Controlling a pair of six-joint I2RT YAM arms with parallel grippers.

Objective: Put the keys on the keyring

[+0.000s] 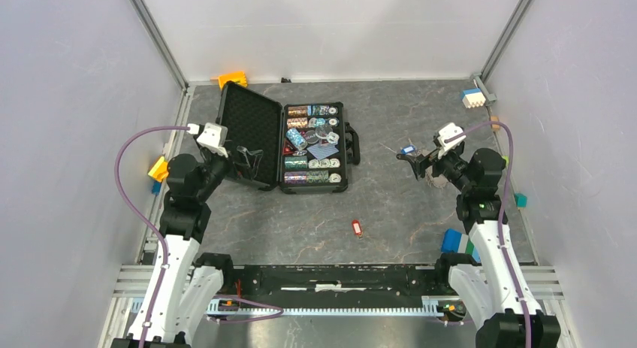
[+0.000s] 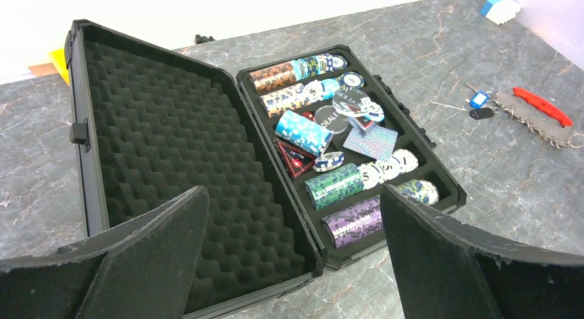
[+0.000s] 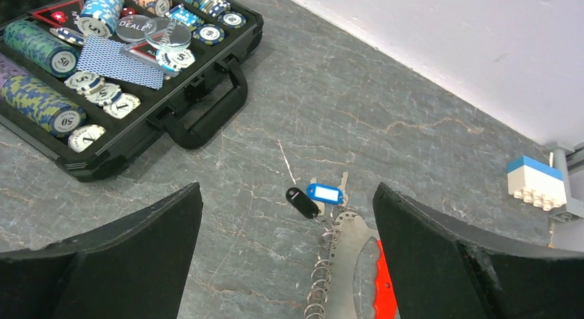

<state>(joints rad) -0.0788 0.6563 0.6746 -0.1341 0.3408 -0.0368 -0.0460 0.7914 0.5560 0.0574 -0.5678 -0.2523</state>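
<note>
The keyring (image 3: 348,264) is a flat silvery metal piece with a row of small rings and a bright-red strip (image 3: 386,291). It lies on the table and also shows in the left wrist view (image 2: 534,116). A blue-tagged key (image 3: 325,193) and a black-tagged one (image 3: 301,202) lie at its top end. A small red-tagged key (image 1: 357,228) lies alone near the table's front middle. My right gripper (image 3: 286,195) is open and empty above the blue and black tags. My left gripper (image 2: 295,195) is open and empty over the open case.
An open black poker-chip case (image 1: 259,137) with foam lid (image 2: 172,147) stands left of centre. A white-and-blue block (image 1: 472,98) sits at the back right. An orange block (image 1: 233,79), a yellow block (image 1: 158,169) and a blue block (image 1: 451,240) lie by the edges. Walls enclose the table.
</note>
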